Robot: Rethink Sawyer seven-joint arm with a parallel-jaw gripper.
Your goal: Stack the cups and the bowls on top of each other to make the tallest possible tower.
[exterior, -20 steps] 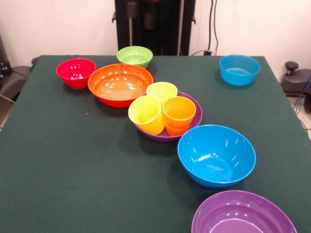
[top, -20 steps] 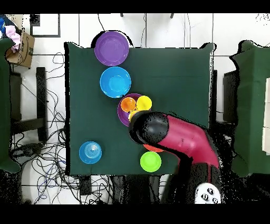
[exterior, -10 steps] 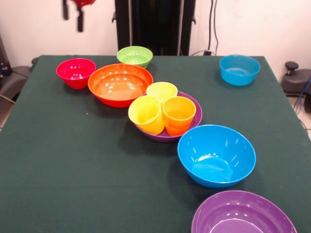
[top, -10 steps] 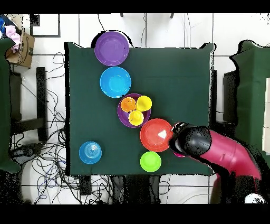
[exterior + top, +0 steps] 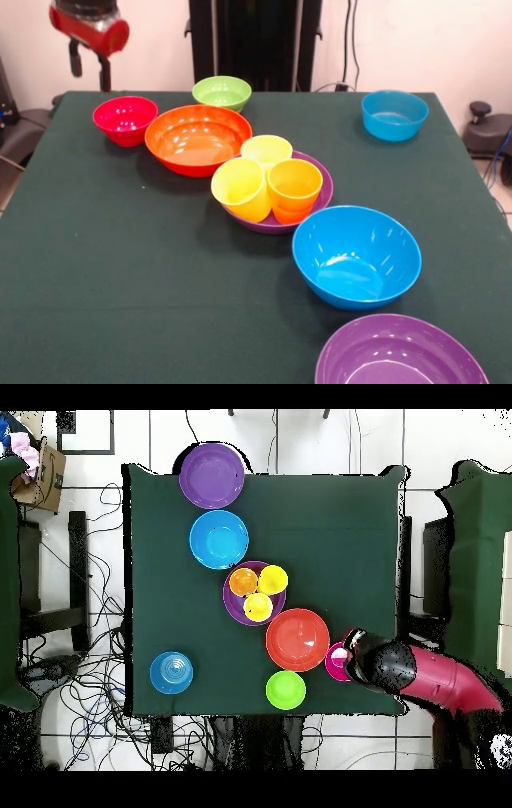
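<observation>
No writing or labels can be read on anything.

The table (image 5: 120, 280) has a dark green top; its whole near-left part in the front view lies bare, as does the wide stretch between the middle row of dishes and the small blue bowl (image 5: 394, 114) at the far right corner.

The arm (image 5: 440, 682) reaches in over the table's edge in the overhead view, covering part of the red bowl (image 5: 125, 119). In the front view the gripper (image 5: 89, 68) hangs above and behind that bowl, its two fingers (image 5: 76, 62) apart with nothing between them.

One purple bowl (image 5: 400, 352) is cut by the near edge. Next to it sits the large blue bowl (image 5: 356, 256), then a second purple bowl (image 5: 318, 200) holding three cups: two yellow cups (image 5: 240, 188) and an orange cup (image 5: 294, 189), touching each other. The orange bowl (image 5: 198, 139) sits just beside that one. The green bowl (image 5: 222, 92) stands near the far edge. No tower stands.
</observation>
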